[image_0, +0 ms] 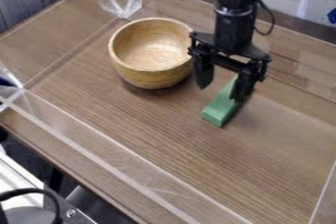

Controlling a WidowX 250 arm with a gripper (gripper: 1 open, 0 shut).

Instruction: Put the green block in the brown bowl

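Item: green block [225, 106], a short bar lying flat on the wooden tabletop [118, 130], just to the right of the brown bowl [155, 52] and apart from it. The bowl is empty and upright.

Item: end effector [227, 79], pointing straight down over the far end of the block, fingers spread wide with nothing between them. One finger stands on the bowl side of the bar, the other on the far side (whether either touches the block cannot be told from this view).

Step in hand, as judged: settling around the block for the pick. To do it well, the fingers should straddle the bar across its narrow width, go low enough to catch its side faces, and close squarely so it does not twist. A grip nearer the middle would carry it steadier than one at the tip.
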